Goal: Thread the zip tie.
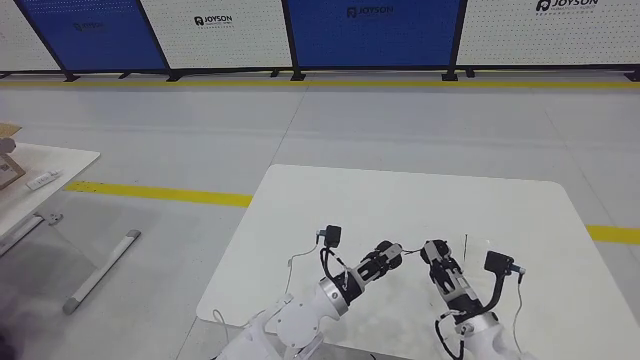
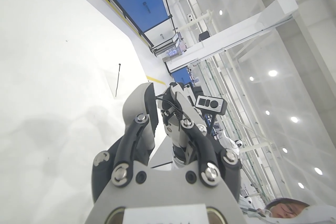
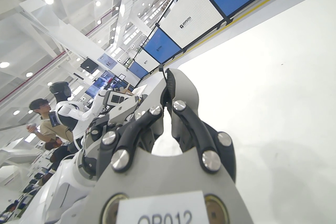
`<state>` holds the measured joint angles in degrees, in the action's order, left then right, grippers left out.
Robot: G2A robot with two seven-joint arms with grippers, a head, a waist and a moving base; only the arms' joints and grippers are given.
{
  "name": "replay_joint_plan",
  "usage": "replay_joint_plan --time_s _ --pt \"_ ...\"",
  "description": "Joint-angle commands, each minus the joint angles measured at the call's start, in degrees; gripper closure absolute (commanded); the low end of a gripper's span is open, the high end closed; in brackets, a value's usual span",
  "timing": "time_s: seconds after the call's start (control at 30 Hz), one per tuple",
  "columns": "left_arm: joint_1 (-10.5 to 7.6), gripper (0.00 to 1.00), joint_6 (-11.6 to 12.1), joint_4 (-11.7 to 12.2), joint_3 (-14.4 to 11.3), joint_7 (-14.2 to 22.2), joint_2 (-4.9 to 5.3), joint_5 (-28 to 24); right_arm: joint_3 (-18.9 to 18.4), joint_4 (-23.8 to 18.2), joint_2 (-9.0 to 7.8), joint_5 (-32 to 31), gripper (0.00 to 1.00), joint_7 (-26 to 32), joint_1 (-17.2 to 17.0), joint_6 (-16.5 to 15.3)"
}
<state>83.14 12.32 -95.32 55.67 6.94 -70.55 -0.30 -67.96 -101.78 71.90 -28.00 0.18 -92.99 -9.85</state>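
We see the right gripper (image 3: 168, 78) pinching the zip tie (image 3: 161, 69) above the table (image 1: 400, 200). Its strap points at the left gripper (image 2: 162, 93), whose fingers are spread. Risk: the thin strap flexes or twists, so the tip misses the head. A spare tie (image 2: 117, 80) lies nearby.

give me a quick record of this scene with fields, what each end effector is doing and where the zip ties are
surface: white rectangular table
right end effector: shut on a thin black plastic zip tie, whose head pokes out past the fingertips
left end effector: open, facing the right one at close range
held tie: strand runs toward the left end effector
spare: second thin black zip tie lying flat on the table, apart from both arms
threading: no closed loop visible
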Motion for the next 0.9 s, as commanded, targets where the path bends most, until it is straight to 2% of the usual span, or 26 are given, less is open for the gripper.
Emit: replay_joint_plan --time_s 0.0,0.13,0.17,0.6,0.63,0.67,0.7,0.8,0.87 --pt "-0.14 0.84 -0.16 0.24 -0.06 -0.04 -0.04 0.0 0.01 -0.06 0.01 -0.39 1.0 -0.1 -0.06 -0.13" --pt "-0.26 0.93 -0.19 0.5 -0.13 -0.04 -0.09 0.0 0.04 -0.04 0.08 -0.44 1.0 -0.37 -0.19 -0.45" --pt "-0.28 1.0 -0.19 0.52 -0.14 -0.04 -0.1 0.0 0.02 -0.01 0.1 -0.36 1.0 -0.4 -0.2 -0.5" --pt "-0.1 1.0 0.39 0.08 -0.29 -0.08 -0.18 0.01 0.12 0.04 0.36 0.86 1.0 0.35 0.22 -0.66" --pt "-0.07 0.94 0.39 0.05 -0.27 -0.04 -0.18 0.0 0.13 0.06 0.37 0.79 1.0 0.35 0.25 -0.61" --pt "-0.08 0.82 0.37 0.02 -0.24 0.02 -0.17 0.11 0.13 0.08 0.39 0.67 1.0 0.3 0.26 -0.53" --pt "-0.05 0.8 0.37 0.0 -0.23 0.06 -0.16 0.16 0.13 0.06 0.4 0.59 1.0 0.27 0.26 -0.46" --pt "0.01 0.8 0.49 -0.12 -0.24 0.2 -0.14 0.51 0.14 0.02 0.45 0.43 1.0 0.16 0.23 -0.35" --pt "0.06 0.85 0.52 -0.16 -0.23 0.19 -0.14 0.63 0.13 0.02 0.48 0.4 1.0 0.06 0.21 -0.36"
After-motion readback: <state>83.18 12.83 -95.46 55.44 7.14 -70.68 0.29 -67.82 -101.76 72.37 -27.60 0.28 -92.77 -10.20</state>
